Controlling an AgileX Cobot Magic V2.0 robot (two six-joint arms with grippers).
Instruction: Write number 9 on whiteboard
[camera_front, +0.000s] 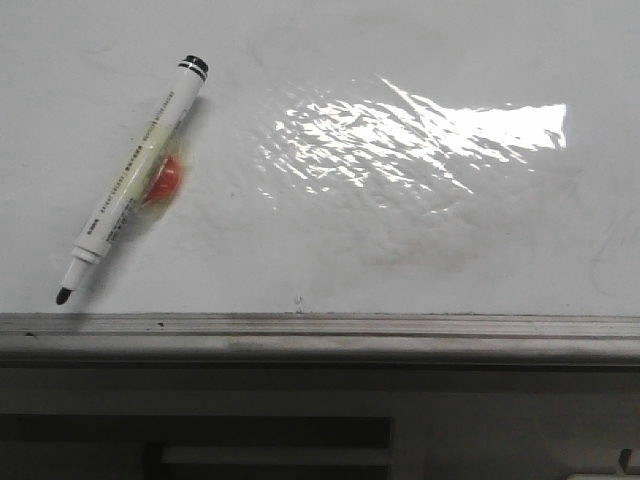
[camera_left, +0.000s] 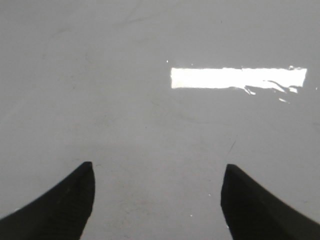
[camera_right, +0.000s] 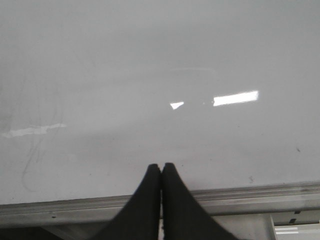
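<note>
The whiteboard (camera_front: 400, 230) fills the front view, glossy white with faint smudges and a wrinkled shiny film; its grey metal frame edge (camera_front: 320, 330) runs along the near side. No number 9 shows on it. An uncapped white marker (camera_front: 135, 165) with a black tip lies at the left, propped on a small red object (camera_front: 165, 178). Neither gripper shows in the front view. My left gripper (camera_left: 157, 172) is open and empty over bare board (camera_left: 150, 100). My right gripper (camera_right: 161, 167) is shut and empty, over the board (camera_right: 150, 75) near its frame edge (camera_right: 250, 197).
A bright light reflection (camera_front: 420, 135) lies on the wrinkled film at the board's middle right. Below the frame edge is a dark shelf-like structure (camera_front: 200, 440).
</note>
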